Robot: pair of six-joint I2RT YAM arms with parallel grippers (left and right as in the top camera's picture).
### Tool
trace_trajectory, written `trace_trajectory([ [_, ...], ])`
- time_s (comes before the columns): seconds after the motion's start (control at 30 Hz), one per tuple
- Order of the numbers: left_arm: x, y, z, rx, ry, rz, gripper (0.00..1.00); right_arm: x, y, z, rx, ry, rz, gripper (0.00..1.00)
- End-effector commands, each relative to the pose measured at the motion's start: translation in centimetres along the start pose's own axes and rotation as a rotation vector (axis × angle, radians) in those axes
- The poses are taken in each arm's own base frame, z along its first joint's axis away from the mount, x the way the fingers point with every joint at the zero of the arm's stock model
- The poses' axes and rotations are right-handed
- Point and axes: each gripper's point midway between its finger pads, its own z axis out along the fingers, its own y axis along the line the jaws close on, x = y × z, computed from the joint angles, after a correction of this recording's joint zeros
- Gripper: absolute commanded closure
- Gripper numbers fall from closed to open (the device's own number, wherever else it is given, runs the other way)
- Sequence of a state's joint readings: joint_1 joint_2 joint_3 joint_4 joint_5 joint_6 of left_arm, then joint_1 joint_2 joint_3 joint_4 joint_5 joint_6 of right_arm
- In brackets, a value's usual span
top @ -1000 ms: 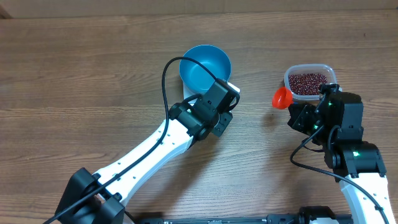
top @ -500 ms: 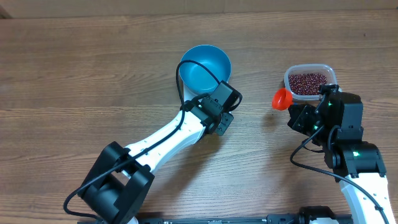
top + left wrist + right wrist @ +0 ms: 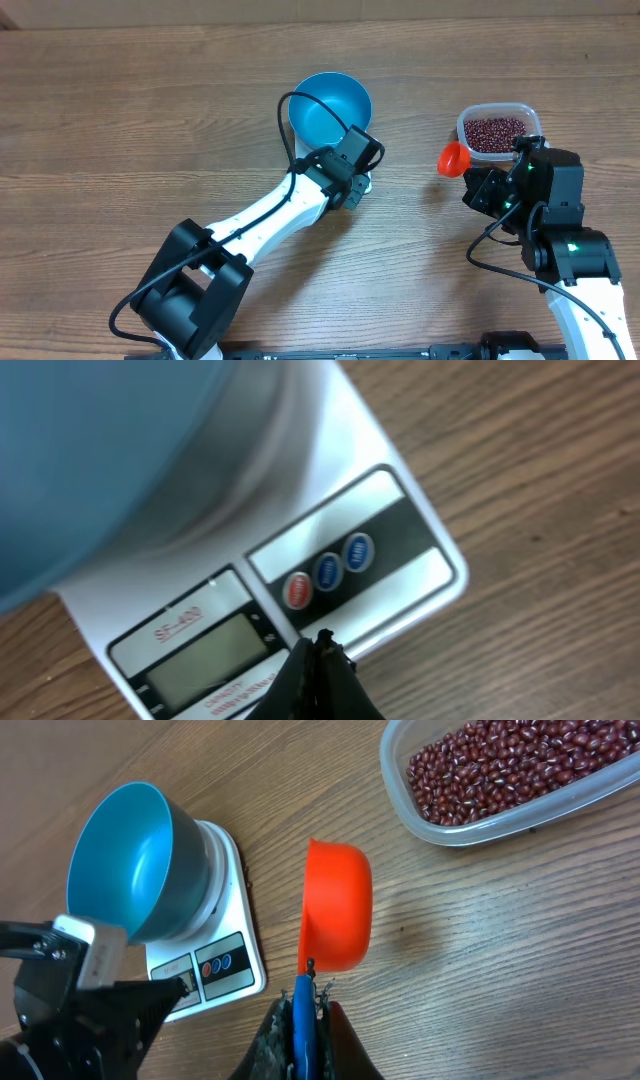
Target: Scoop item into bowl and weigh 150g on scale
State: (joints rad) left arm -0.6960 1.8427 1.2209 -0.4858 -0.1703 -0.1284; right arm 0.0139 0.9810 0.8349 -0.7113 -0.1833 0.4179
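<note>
Left tool point(image 3: 318, 648) clenched, empty, tip at scale point(image 3: 410, 575) btns. Bowl point(image 3: 330, 108) sits on scale. Right tool point(image 3: 303, 992) grips scoop point(image 3: 337, 905); beans point(image 3: 500, 765) in tub point(image 3: 392, 770), far right. If you press off-centre, scale may skid and tip the bowl.

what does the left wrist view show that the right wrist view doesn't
Left wrist only: the display and printed label on the scale, close up. Right wrist only: the orange scoop in the right gripper, the tub of beans, and the empty inside of the bowl. Both: the scale, its buttons and the blue bowl on it.
</note>
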Motion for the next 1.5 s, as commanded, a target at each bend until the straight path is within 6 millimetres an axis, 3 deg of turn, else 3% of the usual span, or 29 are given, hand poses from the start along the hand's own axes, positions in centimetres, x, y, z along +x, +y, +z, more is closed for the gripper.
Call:
trace_trajectory([
  [0.0, 0.6, 1.3, 1.0, -0.037, 0.019, -0.069, 0.96, -1.0, 0.5, -0.6, -0.01, -0.03, -0.008, 0.96],
  [1.47, 1.3, 1.1, 3.7, -0.044, 0.043, -0.012, 0.96, -1.0, 0.5, -0.6, -0.01, -0.028, -0.007, 0.96],
])
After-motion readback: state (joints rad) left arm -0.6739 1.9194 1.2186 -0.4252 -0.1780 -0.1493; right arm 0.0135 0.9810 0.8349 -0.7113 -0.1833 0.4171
